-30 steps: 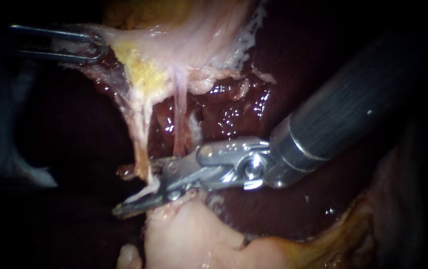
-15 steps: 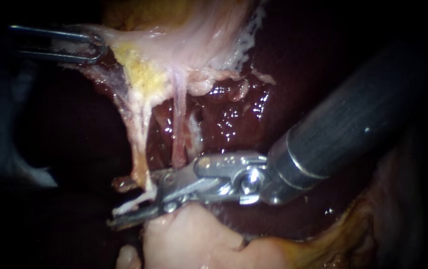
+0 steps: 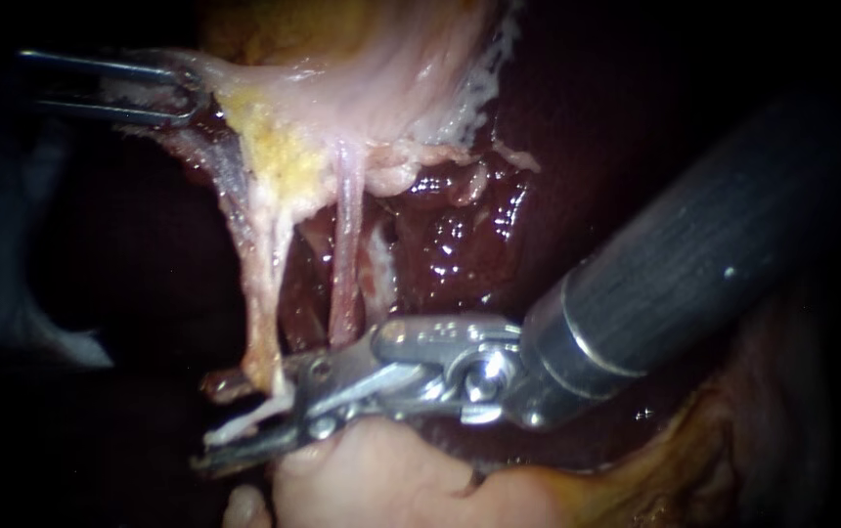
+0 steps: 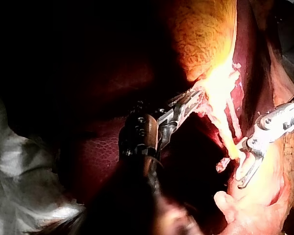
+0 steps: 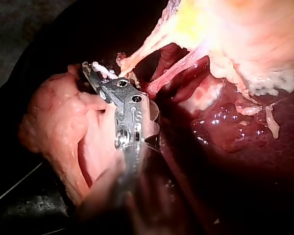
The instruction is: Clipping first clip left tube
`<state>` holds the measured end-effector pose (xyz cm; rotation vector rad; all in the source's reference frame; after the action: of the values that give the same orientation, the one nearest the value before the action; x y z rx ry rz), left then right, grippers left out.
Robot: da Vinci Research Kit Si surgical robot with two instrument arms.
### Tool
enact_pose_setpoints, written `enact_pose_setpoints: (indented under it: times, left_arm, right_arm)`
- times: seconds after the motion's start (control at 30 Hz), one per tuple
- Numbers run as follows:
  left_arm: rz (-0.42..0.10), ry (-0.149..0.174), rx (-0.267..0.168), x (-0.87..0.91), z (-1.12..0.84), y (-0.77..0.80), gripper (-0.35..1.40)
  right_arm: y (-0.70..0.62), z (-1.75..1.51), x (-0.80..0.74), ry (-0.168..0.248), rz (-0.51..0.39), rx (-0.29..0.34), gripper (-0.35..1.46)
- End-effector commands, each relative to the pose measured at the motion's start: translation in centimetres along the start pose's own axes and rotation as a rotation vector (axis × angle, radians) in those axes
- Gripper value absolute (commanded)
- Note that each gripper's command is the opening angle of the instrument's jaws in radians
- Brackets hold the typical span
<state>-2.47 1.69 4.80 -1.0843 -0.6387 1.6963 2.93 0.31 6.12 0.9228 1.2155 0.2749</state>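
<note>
The left tube [image 3: 262,293] is a pale strand that runs down from yellow fat on the gallbladder [image 3: 362,88]. Beside it hangs a pinker right tube [image 3: 344,264]. My right instrument [image 3: 213,445] comes in from the right; its jaws stand open around the left tube's lower end, and a white clip [image 3: 235,426] shows between them. The left wrist view shows the same jaws [image 4: 242,174] spread at the tube's [image 4: 224,132] foot. My left instrument [image 3: 181,93] is shut on pale gallbladder tissue at the upper left and holds it taut.
Dark red, wet liver [image 3: 460,244] lies behind the tubes. A pale pink lump of tissue [image 3: 372,479] sits right under my right instrument's jaws. Pale cloth [image 4: 19,166] lies beside my left shaft.
My right instrument has slid down and to the left, and the left tube's lower end has moved down with it and looks longer. My left instrument has stayed put.
</note>
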Motion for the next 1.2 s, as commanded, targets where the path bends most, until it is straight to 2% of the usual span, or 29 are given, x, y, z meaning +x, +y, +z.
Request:
enact_pose_setpoints:
  times: [0.03,0.53,0.87,1.03,1.2]
  left_arm:
    - [0.000,0.000,0.000,0.00,0.00,0.00,-0.35]
    - [0.000,0.000,0.001,0.00,0.01,0.00,-0.35]
    - [0.000,0.000,0.001,0.00,0.01,0.00,-0.35]
    - [0.000,0.000,0.001,0.00,0.01,0.00,-0.35]
    - [0.000,0.000,0.001,0.00,0.01,0.00,-0.35]
  right_arm:
    - [0.01,-0.01,0.00,0.002,0.001,-0.001,0.42]
    - [0.09,-0.08,0.01,0.009,0.067,-0.006,0.26]
    - [0.12,-0.16,-0.02,0.011,0.084,-0.002,-0.35]
    - [0.14,-0.21,-0.05,-0.022,0.121,-0.014,-0.35]
    - [0.13,-0.24,-0.06,-0.028,0.127,-0.015,-0.35]
